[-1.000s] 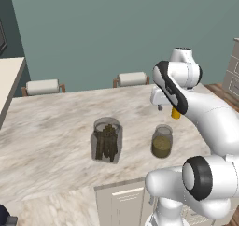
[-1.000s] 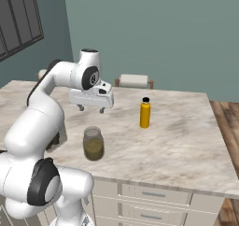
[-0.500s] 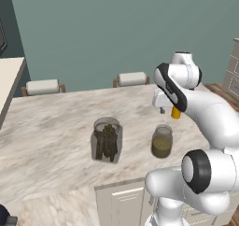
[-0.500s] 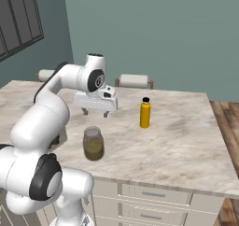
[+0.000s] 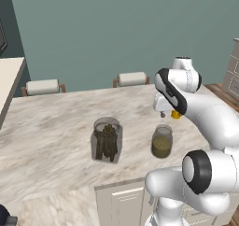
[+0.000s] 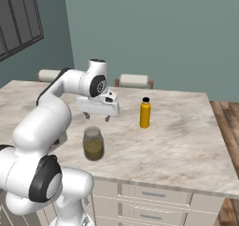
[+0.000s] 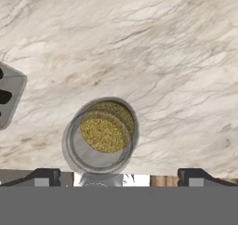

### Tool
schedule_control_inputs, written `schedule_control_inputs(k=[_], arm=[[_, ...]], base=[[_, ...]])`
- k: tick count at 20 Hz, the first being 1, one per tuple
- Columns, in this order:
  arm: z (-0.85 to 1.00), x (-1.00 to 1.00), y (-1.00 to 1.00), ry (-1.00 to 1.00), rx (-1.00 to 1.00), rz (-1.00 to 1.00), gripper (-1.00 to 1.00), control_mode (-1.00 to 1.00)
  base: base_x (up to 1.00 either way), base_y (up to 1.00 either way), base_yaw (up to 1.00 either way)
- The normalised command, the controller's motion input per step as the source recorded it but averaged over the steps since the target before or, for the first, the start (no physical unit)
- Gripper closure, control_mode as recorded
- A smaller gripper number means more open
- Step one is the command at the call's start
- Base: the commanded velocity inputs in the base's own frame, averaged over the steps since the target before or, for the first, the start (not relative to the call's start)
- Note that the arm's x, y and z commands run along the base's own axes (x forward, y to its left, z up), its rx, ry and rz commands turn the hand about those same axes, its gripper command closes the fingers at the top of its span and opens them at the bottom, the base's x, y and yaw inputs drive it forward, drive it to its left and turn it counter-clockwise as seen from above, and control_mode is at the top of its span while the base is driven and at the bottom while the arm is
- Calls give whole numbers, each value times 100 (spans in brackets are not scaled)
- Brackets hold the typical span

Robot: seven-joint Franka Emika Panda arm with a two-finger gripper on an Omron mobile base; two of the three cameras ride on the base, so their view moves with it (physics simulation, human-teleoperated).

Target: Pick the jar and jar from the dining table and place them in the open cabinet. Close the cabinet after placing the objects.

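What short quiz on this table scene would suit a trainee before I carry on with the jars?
1. True or false: the gripper is closed on the small jar.
2. Which stands nearer the chairs at the far edge of the dining table?
A. the yellow bottle
B. the small jar
C. the larger jar
3. Fill in: in the hand view, the small jar's olive-green contents are seen from ____.

Key:
1. False: the jaws are open above the jar, nothing held.
2. A
3. above
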Motion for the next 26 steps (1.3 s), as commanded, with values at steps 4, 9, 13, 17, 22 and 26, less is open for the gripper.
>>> schedule_control_inputs(k=[4, 9, 13, 17, 22, 26], arm=[[-14, 0, 0, 0, 0, 0, -100, -100], [-15, 1, 0, 0, 0, 0, -100, -100], [-14, 9, 0, 0, 0, 0, -100, -100], [-8, 11, 0, 0, 0, 0, -100, -100], [-14, 9, 0, 0, 0, 0, -100, -100], [-19, 0, 0, 0, 0, 0, -100, -100]], base=[[0, 0, 0], [0, 0, 0], [0, 0, 0], [0, 0, 0], [0, 0, 0], [0, 0, 0]])
